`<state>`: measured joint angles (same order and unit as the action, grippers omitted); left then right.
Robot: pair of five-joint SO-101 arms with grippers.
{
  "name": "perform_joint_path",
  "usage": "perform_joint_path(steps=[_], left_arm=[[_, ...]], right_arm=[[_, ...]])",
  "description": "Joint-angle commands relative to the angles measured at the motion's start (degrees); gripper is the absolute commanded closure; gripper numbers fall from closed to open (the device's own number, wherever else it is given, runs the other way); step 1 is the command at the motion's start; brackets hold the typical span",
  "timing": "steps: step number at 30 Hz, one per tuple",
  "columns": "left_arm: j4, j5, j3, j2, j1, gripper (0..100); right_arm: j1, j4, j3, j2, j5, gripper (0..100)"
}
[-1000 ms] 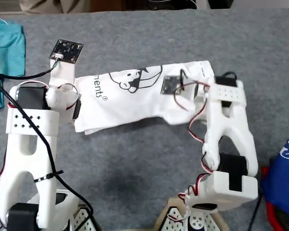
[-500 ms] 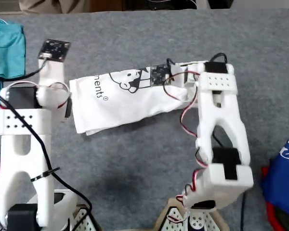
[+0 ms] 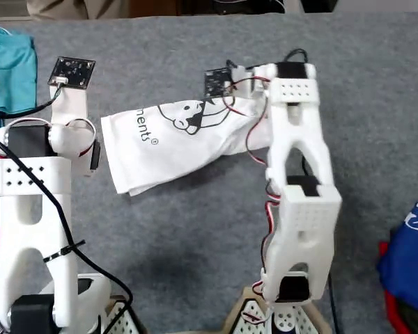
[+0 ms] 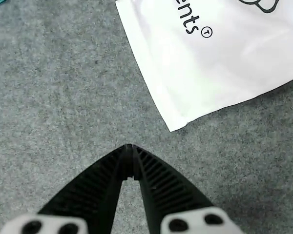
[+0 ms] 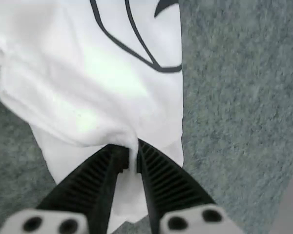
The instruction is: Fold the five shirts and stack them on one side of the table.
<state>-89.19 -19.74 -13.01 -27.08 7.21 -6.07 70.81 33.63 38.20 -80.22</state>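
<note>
A white shirt (image 3: 171,139) with a black print lies partly folded across the middle of the grey table. My right gripper (image 5: 131,155) is shut on a pinched fold of the white shirt (image 5: 88,83) at its right end, which is lifted over towards the left. In the high view that arm (image 3: 292,125) stands over the shirt's right end. My left gripper (image 4: 130,155) is shut with nothing in it, over bare table just off the white shirt's (image 4: 210,63) left edge. A teal shirt (image 3: 10,76) lies at the far left edge and a blue shirt (image 3: 407,257) at the right edge.
Something red (image 3: 390,306) lies under the blue shirt at the right edge. Grey table (image 3: 195,236) stretches bare in front of the white shirt. Cables (image 3: 28,111) run from the left arm's wrist camera across the left side.
My right arm has carried the shirt's right end up and to the left, folding it over. My left arm has drawn back to the left, off the shirt's left edge.
</note>
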Motion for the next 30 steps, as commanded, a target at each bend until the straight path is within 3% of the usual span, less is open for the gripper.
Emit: perform_joint_path(steps=[1, 4, 10, 15, 23, 27, 30], left_arm=[[0.3, 0.0, 0.7, -1.6, 0.2, 98], [0.1, -1.6, 0.4, -1.7, 0.4, 98], [0.2, -1.5, 0.4, -1.7, 0.3, 98], [0.3, -1.5, 0.6, -1.7, 0.2, 98], [-0.1, -1.5, -0.4, -1.2, -0.4, 98], [0.3, -0.1, -2.3, 0.3, -0.6, 98], [0.3, 5.4, -2.1, 3.8, -1.8, 92]], right_arm=[[-2.2, 0.8, 7.1, 2.0, -0.4, 99.5], [-2.1, 0.7, 9.1, 4.4, -0.2, 97.2], [-0.9, 1.3, 12.4, 5.0, 6.6, 79.1], [-0.2, 8.6, 20.3, 5.0, 8.2, 76.3], [1.4, 31.7, 38.4, 5.1, 8.4, 76.9], [4.6, 31.6, 40.7, 4.3, 17.5, 84.9], [7.1, 31.6, 36.3, 1.8, 24.0, 91.0]])
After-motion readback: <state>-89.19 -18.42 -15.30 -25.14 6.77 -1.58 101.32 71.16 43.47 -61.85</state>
